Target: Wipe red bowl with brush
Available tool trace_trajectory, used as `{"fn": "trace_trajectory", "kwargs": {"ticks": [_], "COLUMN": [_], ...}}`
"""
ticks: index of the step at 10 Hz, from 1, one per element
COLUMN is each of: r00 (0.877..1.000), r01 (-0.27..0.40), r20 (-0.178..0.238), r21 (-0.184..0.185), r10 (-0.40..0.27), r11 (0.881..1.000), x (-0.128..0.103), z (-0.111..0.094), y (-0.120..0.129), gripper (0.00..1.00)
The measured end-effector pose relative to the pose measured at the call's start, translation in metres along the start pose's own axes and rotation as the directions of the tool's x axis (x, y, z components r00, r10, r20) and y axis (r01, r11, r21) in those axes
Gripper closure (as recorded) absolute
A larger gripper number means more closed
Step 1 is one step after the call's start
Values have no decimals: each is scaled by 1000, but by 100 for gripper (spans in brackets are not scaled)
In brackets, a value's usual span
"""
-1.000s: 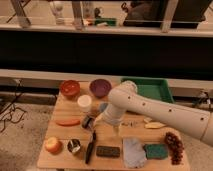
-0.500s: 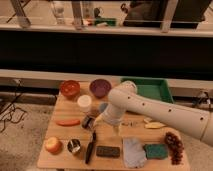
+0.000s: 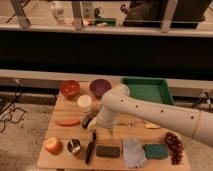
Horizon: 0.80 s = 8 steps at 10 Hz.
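Red bowl (image 3: 70, 88) at the table's (image 3: 61, 109) 11 o'clock, bare inside showing, purple bowl (image 3: 100, 87) at its 3 o'clock. Gripper (image 3: 93, 128) hangs mid-table, fingers spread, pinching nothing. Brush (image 3: 90, 146) lies at its 6 o'clock; 1 white cup (image 3: 84, 103) stands between gripper and red bowl.

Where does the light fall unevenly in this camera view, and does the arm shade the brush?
Camera view: the table is warmly lit, the backdrop dark; the white arm shows soft glare; the open gripper, low above the brush, leaves only faint shade on the wood; the red bowl sits unshaded.
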Motion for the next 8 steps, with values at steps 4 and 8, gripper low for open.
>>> {"fn": "trace_trajectory", "kwargs": {"ticks": [4,8], "r00": [988,986], "r01": [157,164], "r20": [16,-8], "r21": [-4,-5], "r10": [-157,-164], "r11": [988,986], "x": [-9,8], "z": [26,25], "y": [-37,-36], "gripper": [20,20]}}
